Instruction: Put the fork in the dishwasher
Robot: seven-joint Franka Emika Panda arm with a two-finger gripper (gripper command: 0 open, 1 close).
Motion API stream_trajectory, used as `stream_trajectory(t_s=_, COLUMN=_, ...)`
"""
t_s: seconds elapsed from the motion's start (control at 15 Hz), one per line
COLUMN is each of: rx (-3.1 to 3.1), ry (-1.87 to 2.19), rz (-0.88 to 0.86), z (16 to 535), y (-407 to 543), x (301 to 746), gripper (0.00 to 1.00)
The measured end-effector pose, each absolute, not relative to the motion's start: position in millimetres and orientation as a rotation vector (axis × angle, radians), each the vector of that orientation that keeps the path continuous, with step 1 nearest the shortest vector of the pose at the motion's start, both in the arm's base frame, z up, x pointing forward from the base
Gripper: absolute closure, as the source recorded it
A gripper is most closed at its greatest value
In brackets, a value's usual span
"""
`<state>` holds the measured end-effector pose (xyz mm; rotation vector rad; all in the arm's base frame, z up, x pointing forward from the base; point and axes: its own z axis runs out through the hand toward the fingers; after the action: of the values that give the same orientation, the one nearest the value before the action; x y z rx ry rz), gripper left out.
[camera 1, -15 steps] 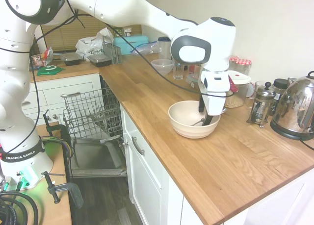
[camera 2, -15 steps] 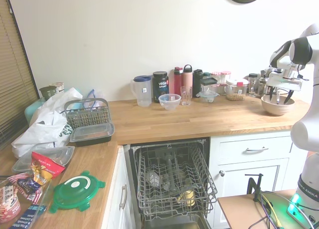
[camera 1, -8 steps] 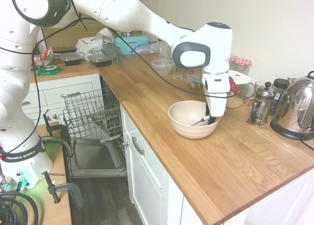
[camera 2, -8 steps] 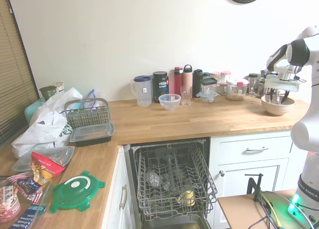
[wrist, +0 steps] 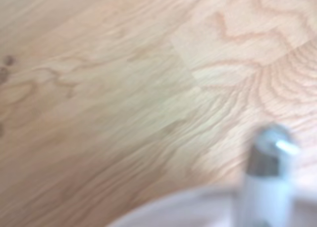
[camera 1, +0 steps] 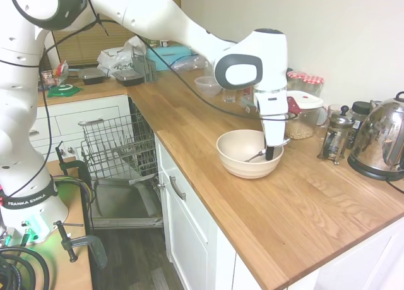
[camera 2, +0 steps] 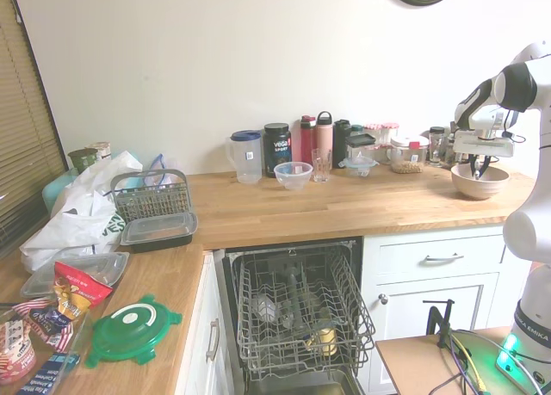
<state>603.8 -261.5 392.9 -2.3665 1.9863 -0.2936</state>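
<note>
Fork (camera 1: 261, 154) lies slanted in the bowl (camera 1: 235, 160) directly beneath the gripper (camera 1: 270, 154), its handle seemingly pinched between closed fingers and its long axis tilting down into the bowl, while the dishwasher (camera 1: 117, 152) stands open well apart along the counter.

Arm: white, reaching from the upper left across the worktop (camera 1: 303, 208).
Tool (camera 1: 271, 152): pointing down inside the far side of the cream bowl (camera 1: 243, 167), fingers close together on the fork (camera 1: 260, 155).
Fork: slanted, its metal end low in the bowl, its upper end between the fingers.
Bowl: on the wooden worktop, near the front edge.
Dishwasher (camera 1: 120, 176): door down, wire rack pulled out, left of the white cupboards (camera 1: 189, 233).
Behind the bowl: French press (camera 1: 336, 137), steel kettle (camera 1: 380, 141), lidded jars (camera 1: 306, 116).
</note>
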Motion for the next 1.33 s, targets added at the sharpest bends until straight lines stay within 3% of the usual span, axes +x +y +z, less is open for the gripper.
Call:
stream_trajectory(t_s=0.53, rx=-2.337, ry=1.982, rz=-0.37, z=422, y=-252, x=562, gripper=1.0)
stream_trajectory(t_s=0.87, rx=-2.311, ry=1.923, rz=-0.565, z=520, y=-232, x=504, gripper=1.0)
stream_trajectory(t_s=1.07, rx=-2.394, ry=1.864, rz=-0.671, z=553, y=-140, x=475, gripper=1.0)
stream_trajectory(t_s=1.33, rx=-2.542, ry=1.8, rz=-0.78, z=542, y=20, x=426, gripper=1.0)
